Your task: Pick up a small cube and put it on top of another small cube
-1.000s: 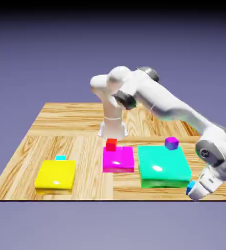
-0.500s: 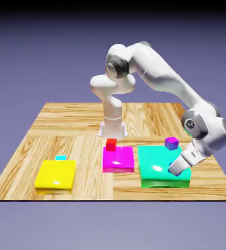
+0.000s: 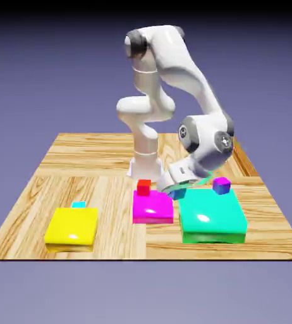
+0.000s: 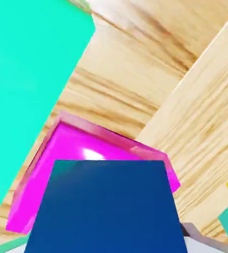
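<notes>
Where the arm has swung: from the exterior view's right edge, past the turquoise slab, toward its middle; the carry seems under way, the stacking still to do.
Magenta slab: partly hidden behind the load in the hand view.
Gripper: closed to the cube's width, fingers mostly masked.
Dark blue cube: held aloft, its lower part cut off in the hand view.
Red cube, cyan cube: possible bases; which, I cannot tell.
</notes>
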Motion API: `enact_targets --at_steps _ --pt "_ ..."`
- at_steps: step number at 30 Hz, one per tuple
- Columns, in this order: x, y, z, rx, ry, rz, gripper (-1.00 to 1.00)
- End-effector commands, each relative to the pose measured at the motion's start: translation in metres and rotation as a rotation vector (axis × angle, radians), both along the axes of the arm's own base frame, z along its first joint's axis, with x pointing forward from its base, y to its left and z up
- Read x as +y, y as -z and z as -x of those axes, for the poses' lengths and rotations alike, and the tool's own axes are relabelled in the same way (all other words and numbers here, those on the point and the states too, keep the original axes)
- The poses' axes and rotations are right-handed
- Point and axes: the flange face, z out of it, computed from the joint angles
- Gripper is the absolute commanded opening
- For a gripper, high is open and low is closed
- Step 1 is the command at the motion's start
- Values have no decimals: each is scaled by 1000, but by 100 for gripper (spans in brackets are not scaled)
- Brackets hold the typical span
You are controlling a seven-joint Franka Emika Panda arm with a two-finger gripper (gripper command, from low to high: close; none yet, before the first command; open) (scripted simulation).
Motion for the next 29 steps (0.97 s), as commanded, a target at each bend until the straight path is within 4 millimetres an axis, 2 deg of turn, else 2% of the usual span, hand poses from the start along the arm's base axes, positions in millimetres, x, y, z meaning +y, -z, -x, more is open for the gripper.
enact_targets --at_steps 1,9,13,15,20,21,22,23,28,29 --pt "-10 -2 8 -3 27 -3 -100" --pt "-83 -9 84 -30 277 -76 -100" --pt "-109 -5 126 -46 404 -133 -100" --pt "-112 -4 133 -49 425 -144 -100" --pt "-113 58 158 -49 425 -144 -100" --pt "-113 59 159 -49 425 -144 -100" --pt "-113 59 159 -49 425 -144 100" --pt "-113 59 159 -49 425 -144 100" --pt "-112 -3 134 -49 425 -144 100" --pt "-112 -4 133 -49 425 -144 100"
